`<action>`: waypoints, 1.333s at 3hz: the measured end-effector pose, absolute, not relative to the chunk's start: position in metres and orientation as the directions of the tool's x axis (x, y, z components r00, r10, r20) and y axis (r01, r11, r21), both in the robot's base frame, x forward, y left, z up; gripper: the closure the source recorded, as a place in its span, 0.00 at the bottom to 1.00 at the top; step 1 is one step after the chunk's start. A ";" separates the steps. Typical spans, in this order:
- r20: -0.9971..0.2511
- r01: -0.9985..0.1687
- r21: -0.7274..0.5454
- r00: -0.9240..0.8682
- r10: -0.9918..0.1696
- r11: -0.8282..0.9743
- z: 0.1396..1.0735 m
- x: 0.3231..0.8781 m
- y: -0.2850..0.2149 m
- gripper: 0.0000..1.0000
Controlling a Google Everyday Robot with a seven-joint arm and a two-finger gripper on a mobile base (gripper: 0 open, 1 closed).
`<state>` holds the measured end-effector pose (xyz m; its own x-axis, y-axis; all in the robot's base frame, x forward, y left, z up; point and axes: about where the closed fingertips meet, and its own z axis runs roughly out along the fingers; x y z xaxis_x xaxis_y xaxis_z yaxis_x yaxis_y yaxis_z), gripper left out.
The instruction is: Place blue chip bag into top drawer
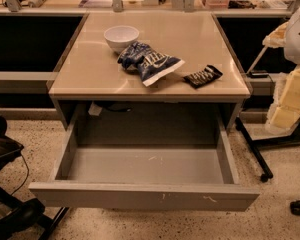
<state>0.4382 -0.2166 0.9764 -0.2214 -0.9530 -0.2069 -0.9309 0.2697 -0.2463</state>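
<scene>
The counter (210, 44) fills the upper middle of the frame. Below it the drawer (140, 196) is pulled fully out toward the bottom edge, and its grey floor is bare.

A pale shape that I take for the gripper (279, 35) juts in at the upper right edge, well apart from everything on the counter. I cannot tell whether it is parted or closed.

The bag (149, 61) lies crumpled just left of the counter's centre. Its upper left end sits just beside the bowl (121, 36), and 1 black packet (203, 76) lies near it on the right.

The step in hand looks like the reach for the bag, with nothing yet grasped. A good approach would come down on the bag's raised middle, clear of the bowl. The foil will likely crush and slip, so the grip should close on a firm fold rather than the flat white edge. After that, the bag needs lifting over the counter's front lip before it is lowered into the drawer.

The frame's right edge cuts off most of the arm. The bag may touch the bowl, but that is hard to make out. The bowl's inside is visible.
</scene>
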 end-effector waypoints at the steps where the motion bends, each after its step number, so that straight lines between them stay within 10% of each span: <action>1: -0.207 -0.931 -0.246 -0.221 -0.953 0.270 0.976 0.438 -0.217 0.00; 4: -0.259 -0.937 -0.258 -0.168 -0.951 0.236 0.986 0.475 -0.205 0.00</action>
